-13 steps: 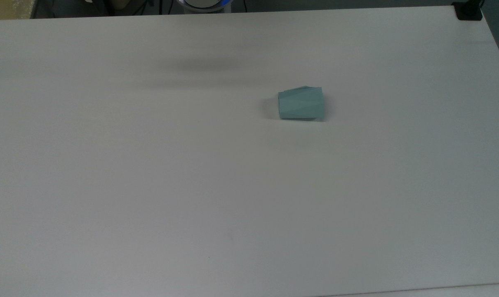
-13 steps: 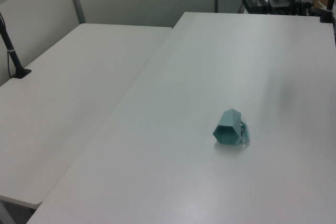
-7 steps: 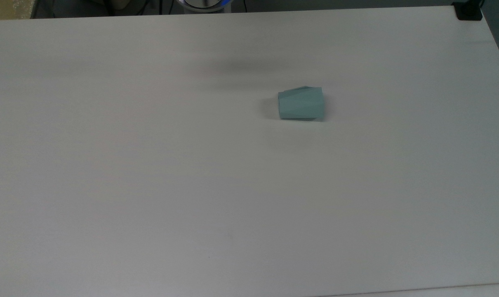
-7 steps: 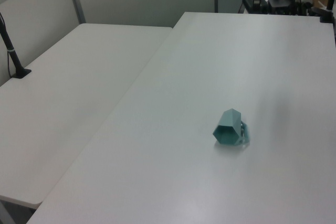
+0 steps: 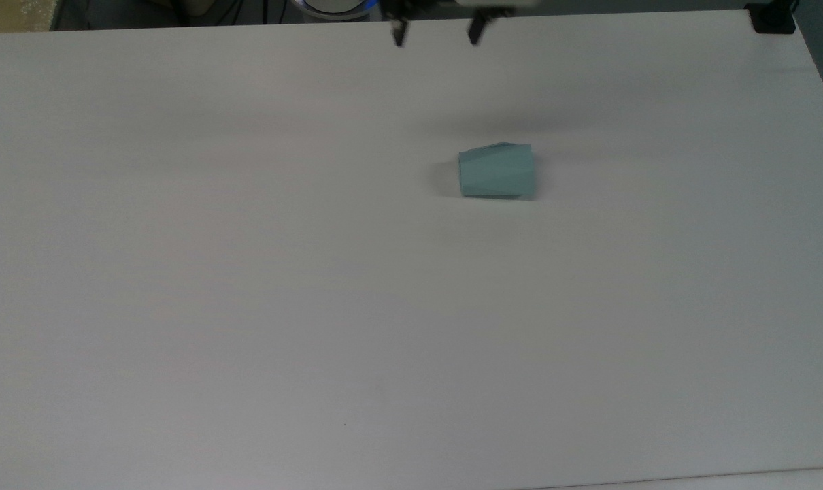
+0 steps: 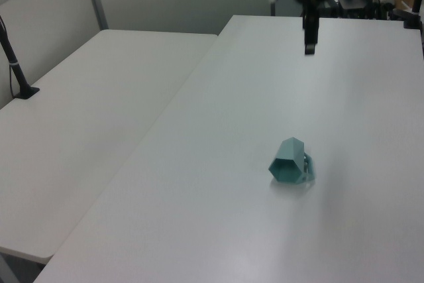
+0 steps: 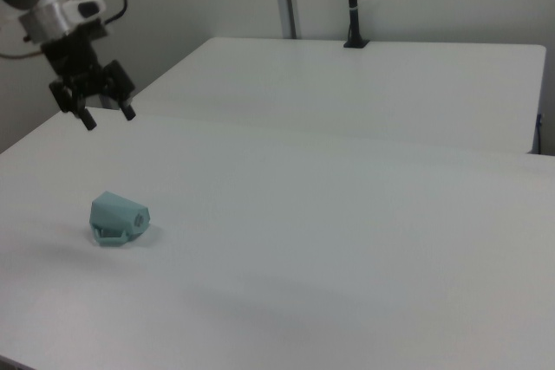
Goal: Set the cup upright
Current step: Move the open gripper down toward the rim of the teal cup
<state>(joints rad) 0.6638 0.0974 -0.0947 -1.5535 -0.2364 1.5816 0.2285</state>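
the tool (image 5: pixel 437 35) is cut off by the top view's upper edge, prongs spread, well apart from the cup (image 5: pixel 497 171). the cup lies sideways mid-desk (image 5: pixel 248 306), its axis running along the top view's left-right, narrow base toward the left.

Pale teal faceted cup (image 5: pixel 497 171) on its side

A broad white surface (image 5: pixel 248 272) spans the top view. On it, right of centre in the upper half, the pale teal cup (image 5: pixel 496 171) lies on its side.
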